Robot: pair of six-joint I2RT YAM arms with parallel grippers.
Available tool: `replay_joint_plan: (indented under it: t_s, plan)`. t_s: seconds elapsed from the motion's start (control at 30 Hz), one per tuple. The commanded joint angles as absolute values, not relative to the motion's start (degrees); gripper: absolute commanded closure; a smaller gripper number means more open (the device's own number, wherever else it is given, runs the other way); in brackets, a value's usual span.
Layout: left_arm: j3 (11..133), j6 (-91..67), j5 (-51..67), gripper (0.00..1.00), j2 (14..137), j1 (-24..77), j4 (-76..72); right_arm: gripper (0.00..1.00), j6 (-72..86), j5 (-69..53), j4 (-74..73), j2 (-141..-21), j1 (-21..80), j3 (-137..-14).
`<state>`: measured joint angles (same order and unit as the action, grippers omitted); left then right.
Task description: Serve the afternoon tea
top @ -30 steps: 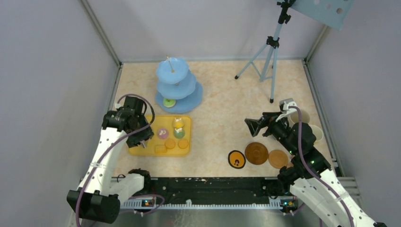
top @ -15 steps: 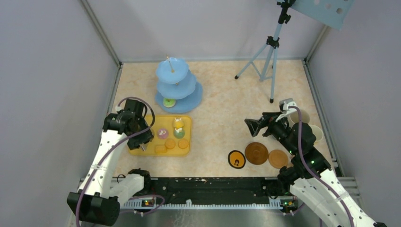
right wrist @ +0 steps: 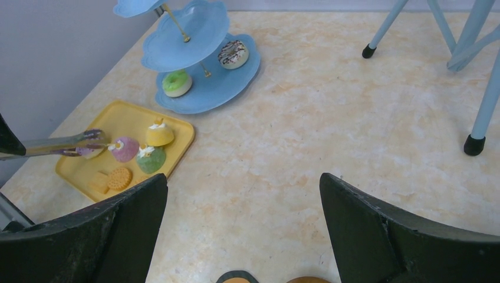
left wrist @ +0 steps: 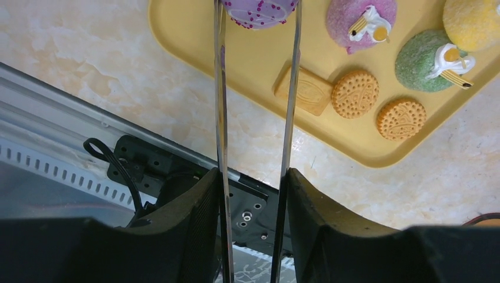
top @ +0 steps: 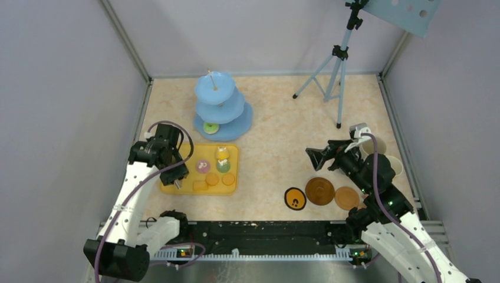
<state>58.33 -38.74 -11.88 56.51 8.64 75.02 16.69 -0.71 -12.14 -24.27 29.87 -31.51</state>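
**Top external view.** The left end effector [top: 176,171] sits over the left end of the yellow tray [top: 203,150]. The wrist hides its grip in this view. To its right on the tray lie a pink pastry [top: 203,166], a green pastry [top: 223,167], a yellow pastry [top: 222,153] and three biscuits [top: 212,178]. Beyond it stands the light-blue three-tier stand [top: 239,125], with a green donut [top: 210,127] on the bottom tier. The right end effector [top: 315,158] is spread wide and holds nothing. Near it, toward the arm bases, two round brown coasters [top: 320,191] lie on the desk [top: 271,118]. Two mugs [top: 394,166] stand behind its wrist, partly covered.

**Left wrist view.** The left end effector [left wrist: 252,177] is clenched on the metal tongs [left wrist: 220,106], with one blade against each finger. Ahead of it the blades pinch a purple pastry [left wrist: 259,9] over the tray [left wrist: 247,65]. Whether the pastry is lifted cannot be told. To the right of the blades lie one rectangular and two round biscuits.

**Right wrist view.** The right end effector [right wrist: 242,183] is released, its fingers wide apart above bare desk. Ahead and to its left, the tongs [right wrist: 53,144] grip the purple pastry [right wrist: 89,152] at the tray's [right wrist: 118,118] left end. Farther ahead, the stand [right wrist: 194,29] carries the green donut [right wrist: 177,82] and a white-and-brown donut [right wrist: 233,53] on its bottom tier.
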Motion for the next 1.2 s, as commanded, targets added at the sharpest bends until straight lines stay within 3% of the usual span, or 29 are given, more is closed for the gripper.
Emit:
replay_joint_plan:
  t_s: [0.0, 0.3, 0.47, 0.7, 0.93, 1.17]
  plan:
    - [64.24, -35.43, -13.05, 0.58, 56.52, 8.37, 75.02, 0.02, 16.96, -0.18, -11.51, -23.64, 30.39, -32.28]
    - [75.01, -29.36, -12.45, 0.65, 58.44, 12.61, 78.16, 0.02, 16.75, -0.18, -11.34, -25.09, 30.35, -32.36]
    - [73.87, -35.27, -13.0, 0.66, 57.91, 26.97, 74.62, 0.02, 16.48, 1.35, -11.1, -26.77, 30.32, -32.6]
    - [66.79, -40.38, -13.89, 0.67, 58.68, 42.55, 57.88, 0.02, 16.11, 2.08, -11.62, -28.31, 30.34, -33.23]
    - [68.42, -36.7, -19.99, 0.66, 71.91, 50.56, 42.2, 0.03, 16.06, 2.35, -12.1, -28.92, 30.33, -33.64]
    - [78.26, -35.78, -28.8, 0.66, 86.73, 50.16, 44.2, 0.03, 16.19, 2.36, -12.44, -28.46, 30.37, -33.58]
